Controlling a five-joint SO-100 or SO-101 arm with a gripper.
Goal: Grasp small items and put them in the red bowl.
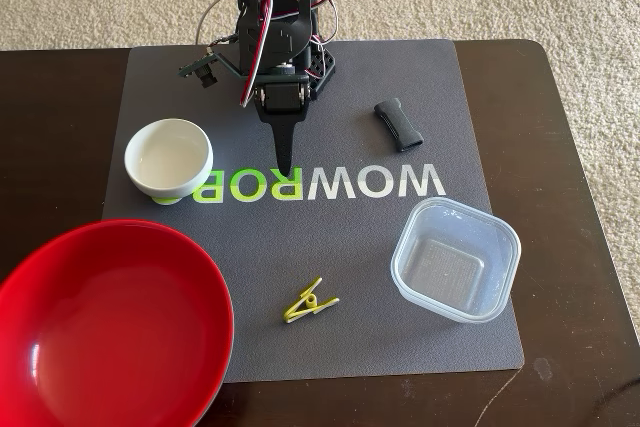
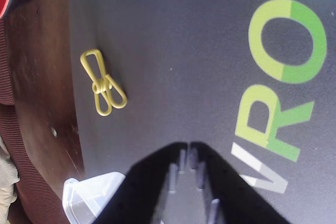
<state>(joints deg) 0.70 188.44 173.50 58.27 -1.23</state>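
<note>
My gripper (image 1: pixel 285 164) hangs point-down over the grey mat, jaws shut and empty, just right of the small white bowl (image 1: pixel 168 157); in the wrist view its tips (image 2: pixel 188 146) meet with nothing between them. The yellow-green clothespin (image 1: pixel 309 301) lies flat on the mat toward the front, also seen in the wrist view (image 2: pixel 102 83). A black oblong clip (image 1: pixel 398 123) rests at the back right. The clear square container (image 1: pixel 456 259) stands at the right, and its corner (image 2: pixel 86 195) shows in the wrist view. The large red bowl (image 1: pixel 105 327) sits at the front left corner.
A grey mat (image 1: pixel 320 77) with WOWROBO lettering covers the dark wooden table (image 1: pixel 560 147). The arm's base (image 1: pixel 285 47) stands at the mat's back edge. Beige carpet surrounds the table.
</note>
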